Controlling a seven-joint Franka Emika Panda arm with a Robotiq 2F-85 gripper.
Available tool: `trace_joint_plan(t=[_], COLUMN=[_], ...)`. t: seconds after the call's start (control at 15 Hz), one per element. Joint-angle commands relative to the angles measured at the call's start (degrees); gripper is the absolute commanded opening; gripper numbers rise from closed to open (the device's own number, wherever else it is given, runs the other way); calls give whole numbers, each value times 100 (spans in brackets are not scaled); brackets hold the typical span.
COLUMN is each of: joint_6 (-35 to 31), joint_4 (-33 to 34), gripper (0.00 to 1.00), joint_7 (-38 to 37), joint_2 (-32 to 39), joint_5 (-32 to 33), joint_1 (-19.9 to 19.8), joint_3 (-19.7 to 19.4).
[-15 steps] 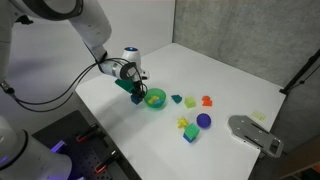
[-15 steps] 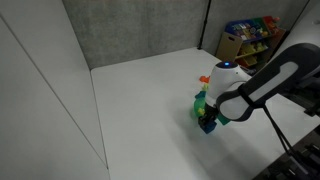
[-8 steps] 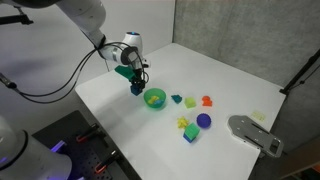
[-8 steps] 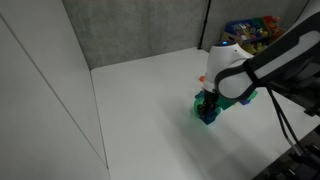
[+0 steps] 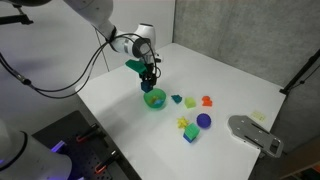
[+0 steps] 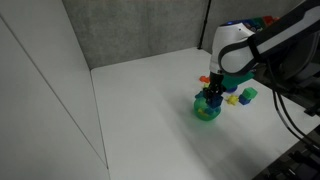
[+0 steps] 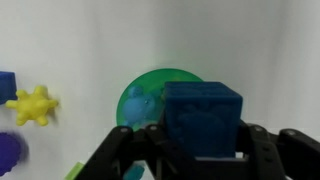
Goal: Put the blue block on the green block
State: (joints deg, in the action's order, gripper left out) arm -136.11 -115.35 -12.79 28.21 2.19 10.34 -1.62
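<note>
Two black fingers [image 7: 128, 152] of the gripper [image 7: 203, 150] press against the sides of the blue block [image 7: 203, 115], which sits clamped between them and clear of the table. In the wrist view the block hangs in front of the round green bowl [image 7: 145, 95], covering the bowl's right part. In both exterior views the gripper [image 5: 150, 78] [image 6: 212, 92] points downward just above the bowl [image 5: 155, 99] [image 6: 207, 112], with the arm reaching in over the white table [image 5: 230, 80]. The green block [image 5: 190, 134] lies on another blue block well apart from the bowl, just beside a yellow star-shaped piece [image 5: 183, 123] and near a blue-purple ball [image 5: 203, 121]; whether it touches the star piece cannot be told. Between the bowl and an orange piece [image 5: 207, 101] sit a tiny teal piece [image 5: 176, 99] and a paler yellow-green piece [image 5: 190, 101], in a loose row. The wrist view also shows the star piece [image 7: 33, 105] left of the bowl, apart from it, and the ball [image 7: 8, 150] at the left edge below it. A grey flat object [image 5: 255, 133] rests at the table's right edge.
</note>
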Motion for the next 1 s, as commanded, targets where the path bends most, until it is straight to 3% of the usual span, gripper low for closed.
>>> trace_joint_plan(t=[0.0, 0.93], joint_6=[92, -38], joint_4=[71, 589], gripper=[27, 27], joint_7=[250, 796], joint_2=[-125, 117], joint_5=[184, 137], joint_1=[-334, -1560], joint_3=[-100, -677])
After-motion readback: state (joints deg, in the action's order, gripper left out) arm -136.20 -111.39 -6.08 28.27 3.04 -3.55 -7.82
